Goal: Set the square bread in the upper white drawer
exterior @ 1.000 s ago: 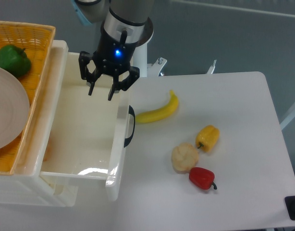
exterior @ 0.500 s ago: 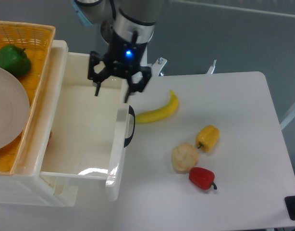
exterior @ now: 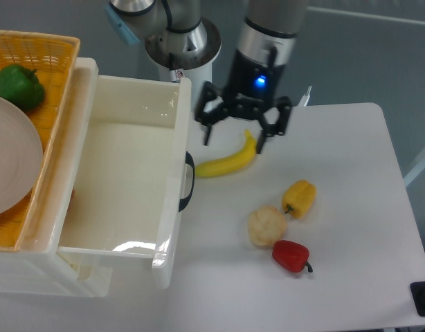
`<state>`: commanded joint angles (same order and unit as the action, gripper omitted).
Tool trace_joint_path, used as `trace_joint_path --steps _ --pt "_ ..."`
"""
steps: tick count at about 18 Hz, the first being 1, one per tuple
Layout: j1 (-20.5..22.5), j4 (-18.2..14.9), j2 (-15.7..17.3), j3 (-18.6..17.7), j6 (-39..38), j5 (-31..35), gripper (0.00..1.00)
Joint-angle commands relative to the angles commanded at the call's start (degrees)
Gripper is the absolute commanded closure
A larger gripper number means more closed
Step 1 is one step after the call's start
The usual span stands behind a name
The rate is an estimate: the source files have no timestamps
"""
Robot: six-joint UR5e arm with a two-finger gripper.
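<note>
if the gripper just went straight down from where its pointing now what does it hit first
Most likely the banana, whose upper end lies between the open fingers of the gripper. Depth is unclear from one view, so it could land on the table beside it.

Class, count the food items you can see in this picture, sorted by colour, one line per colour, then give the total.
Yellow: 2, the banana and the yellow pepper
Red: 1, the red pepper
Green: 1, the green pepper in the orange basket
Pale cream: 1, the rounded lump
Total: 5

My upper white drawer (exterior: pixel 122 173) looks like glossy plastic; the basket (exterior: pixel 57 52) is woven, and the table (exterior: pixel 351 207) smooth, matt white.
</note>
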<state>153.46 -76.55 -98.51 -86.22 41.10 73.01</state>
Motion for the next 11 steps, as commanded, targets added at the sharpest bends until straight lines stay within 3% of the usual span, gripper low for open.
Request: trace_joint_path --steps 3,7,11 --pt "0.70 0.26 -1.07 0.26 9.16 5.54 0.00" --pt "0.44 0.44 -1.24 0.35 10.14 13.80 0.00" --pt "0.35 0.44 -1.33 0.62 11.29 16.55 0.00"
